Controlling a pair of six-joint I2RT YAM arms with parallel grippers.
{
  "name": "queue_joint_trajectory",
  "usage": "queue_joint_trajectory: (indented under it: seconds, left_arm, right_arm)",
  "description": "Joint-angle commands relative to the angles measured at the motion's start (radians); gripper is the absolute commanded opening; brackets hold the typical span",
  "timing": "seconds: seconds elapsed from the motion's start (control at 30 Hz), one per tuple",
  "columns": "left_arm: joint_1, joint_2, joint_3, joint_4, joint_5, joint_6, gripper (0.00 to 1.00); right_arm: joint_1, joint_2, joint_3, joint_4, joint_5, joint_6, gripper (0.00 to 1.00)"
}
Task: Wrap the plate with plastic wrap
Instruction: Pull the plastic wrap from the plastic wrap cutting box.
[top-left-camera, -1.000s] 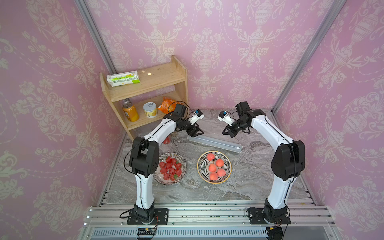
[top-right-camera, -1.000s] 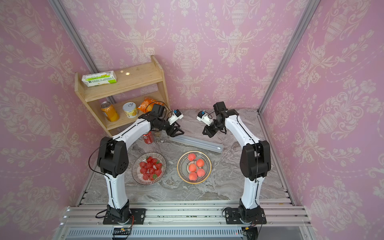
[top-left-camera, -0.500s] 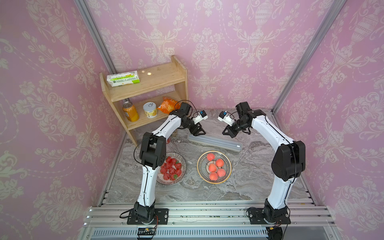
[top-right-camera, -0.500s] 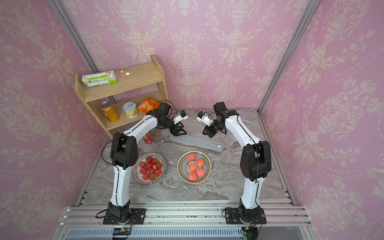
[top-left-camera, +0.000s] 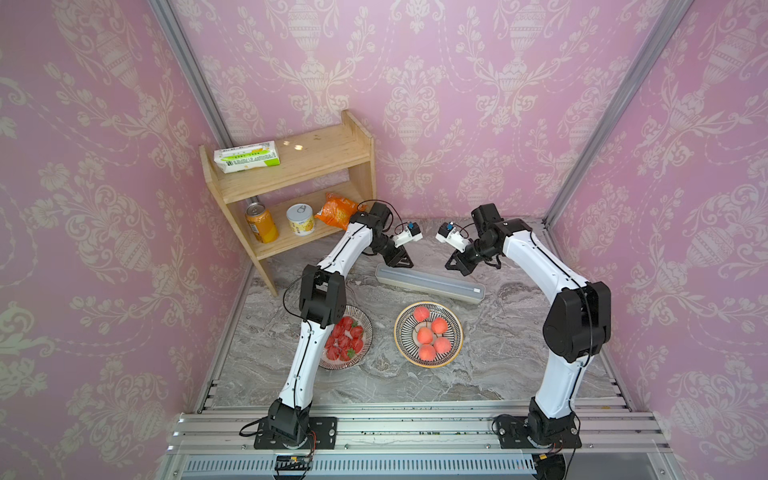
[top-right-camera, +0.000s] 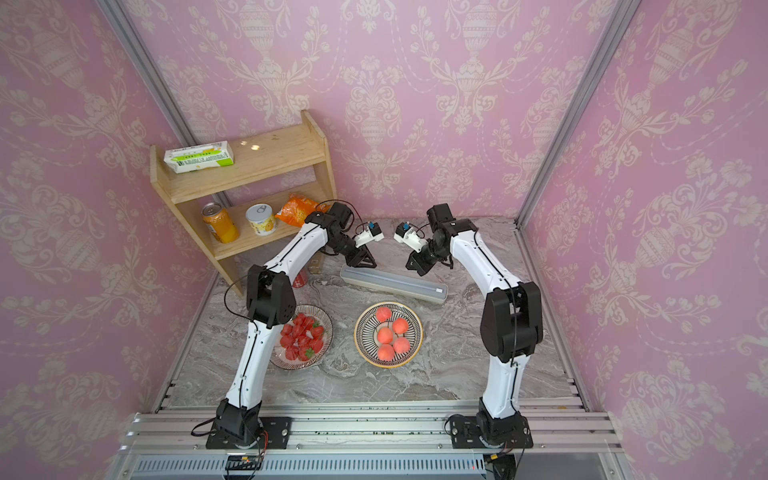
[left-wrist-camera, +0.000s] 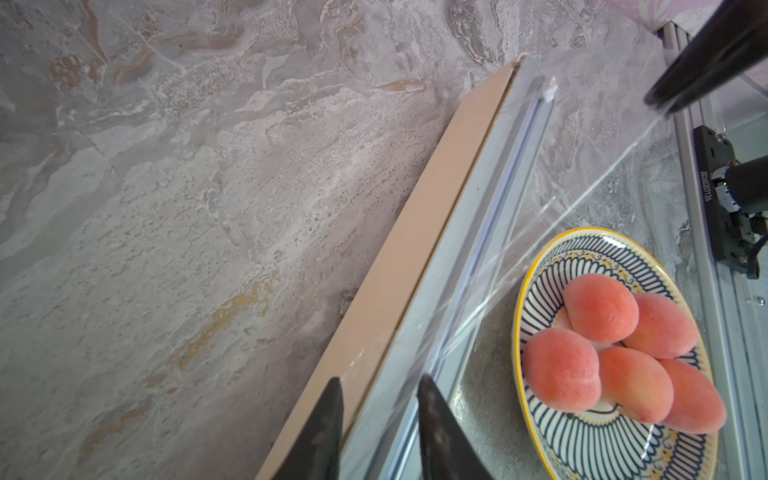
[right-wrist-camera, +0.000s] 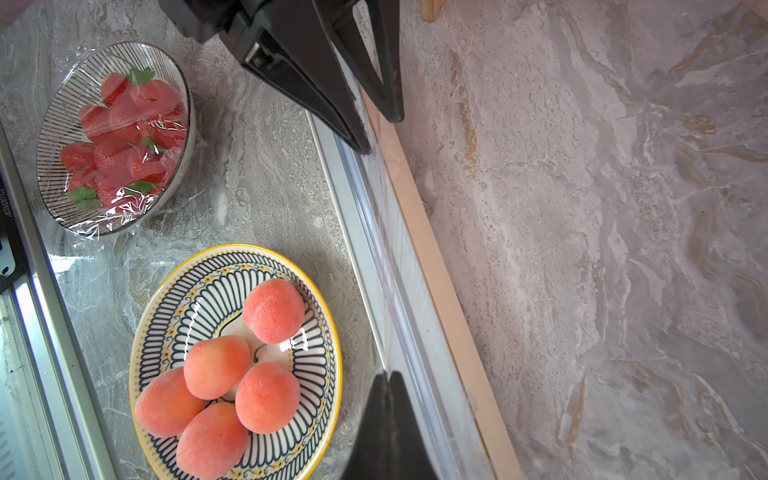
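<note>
Now closing left gripper (left-wrist-camera: 378, 379) on plastic wrap (left-wrist-camera: 552, 187) corner, gap remaining; other corner pinched in right gripper (right-wrist-camera: 386, 376); plate (right-wrist-camera: 320, 365) pull next.

On the marble table (top-left-camera: 519, 365) lies a plastic wrap box (top-left-camera: 430, 284). On the box's arm-base side sit a peach plate (top-left-camera: 405, 332), near it, and a strawberry bowl (top-left-camera: 368, 328); beyond the box's left end stands a wooden shelf (top-left-camera: 316, 158).

The plate (top-left-camera: 405, 336) is navy-striped white with a yellow rim (peaches (top-left-camera: 424, 335) pink-orange), table (top-left-camera: 498, 365) grey-veined marble, walls (top-left-camera: 415, 83) pink damask.
</note>
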Motion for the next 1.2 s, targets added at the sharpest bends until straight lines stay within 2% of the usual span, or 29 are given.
queue_joint_trajectory:
  seconds: [0.0,0.07,0.2,0.23,0.6,0.87,1.17]
  left_arm:
    - [-0.013,0.024,0.029,-0.11,0.021,0.032,0.29]
    - [-0.013,0.02,0.028,-0.105,0.006,0.028,0.24]
    - [-0.014,0.0,0.027,-0.089,-0.001,0.015,0.03]
    - [-0.015,-0.008,0.027,-0.085,-0.005,0.012,0.0]
    - [-0.015,-0.148,-0.048,-0.081,-0.041,0.02,0.0]
    - [-0.016,-0.25,-0.174,0.002,-0.035,0.0,0.0]
    - [-0.027,-0.307,-0.238,0.046,-0.044,-0.018,0.0]
  right_arm:
    - [0.004,-0.028,0.015,0.006,-0.005,-0.016,0.0]
    - [0.004,-0.029,0.013,0.009,-0.004,-0.015,0.0]
    - [0.005,-0.036,0.004,0.017,0.003,-0.011,0.0]
    - [0.004,-0.038,0.002,0.017,0.006,-0.012,0.0]
    - [0.003,-0.068,0.027,-0.015,0.013,-0.025,0.0]
    - [0.002,-0.108,0.035,-0.027,0.017,-0.027,0.0]
    - [0.004,-0.141,0.044,-0.036,0.013,-0.028,0.0]
